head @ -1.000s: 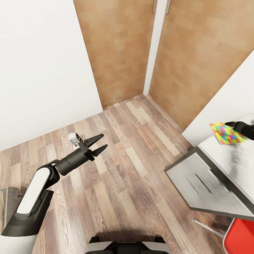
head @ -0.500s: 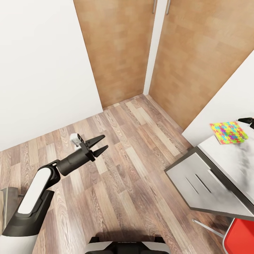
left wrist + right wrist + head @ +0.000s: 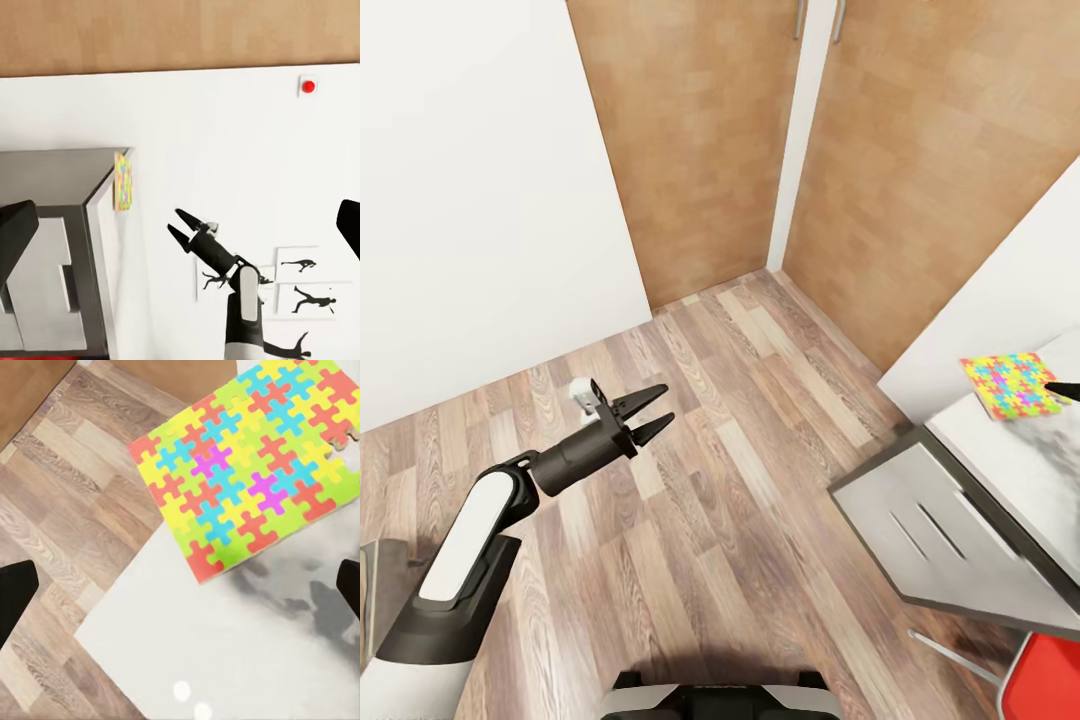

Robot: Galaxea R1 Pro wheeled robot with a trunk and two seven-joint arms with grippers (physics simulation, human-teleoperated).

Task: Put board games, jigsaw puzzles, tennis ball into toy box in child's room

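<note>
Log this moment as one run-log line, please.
left gripper: open, empty, over wood floor | right gripper: open, empty, near jigsaw puzzle | puzzle: flat on table corner, ungrasped

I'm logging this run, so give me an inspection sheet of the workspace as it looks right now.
Surface: light grey table top joined to a darker grey section, at the head view's right.
Job's things: one jigsaw puzzle lies flat at the table's corner, overhanging the edge.
Clutter: nothing seen.
Grippers: left gripper open and empty, over the wood floor; right gripper open and empty, its fingertip beside the puzzle.
Cables: nothing seen.
Surroundings: wood-plank floor, white wall, wooden doors, red chair, baseball-player prints.
</note>
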